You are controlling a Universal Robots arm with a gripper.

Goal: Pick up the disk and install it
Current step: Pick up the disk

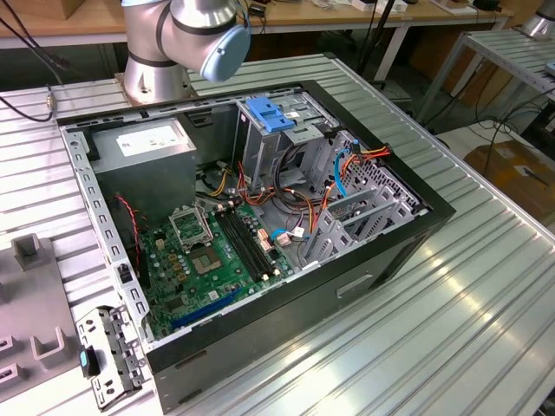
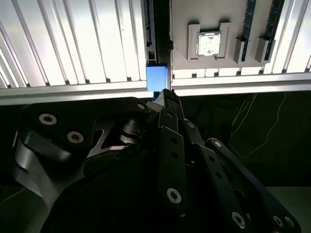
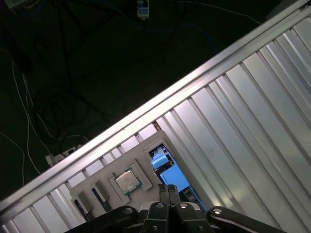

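In the second wrist view the disk (image 2: 158,77) (image 3: 170,177) lies as a narrow, dark strip with a bright blue plastic end. It is set in a slot of a matte grey holder tray (image 2: 180,34) (image 3: 142,167) on the ribbed aluminium worktop. Its long axis runs parallel to the worktop's ribs, and the blue end points toward the worktop's edge rail and the tool (image 2: 167,94) (image 3: 167,188). The tool's black, bolted fingers are pressed together with nothing seen between them. In the image their tips appear beside the blue end, but I cannot tell whether they touch it. A square, silver-capped processor (image 2: 209,43) (image 3: 127,180) sits in a raised pocket of the tray beside the disk. Beyond the edge rail the floor is dark and open. In the exterior view, an open black computer case (image 1: 381,260) occupies the middle of the worktop (image 1: 486,286), with bare ribbed metal toward the exterior view's right.
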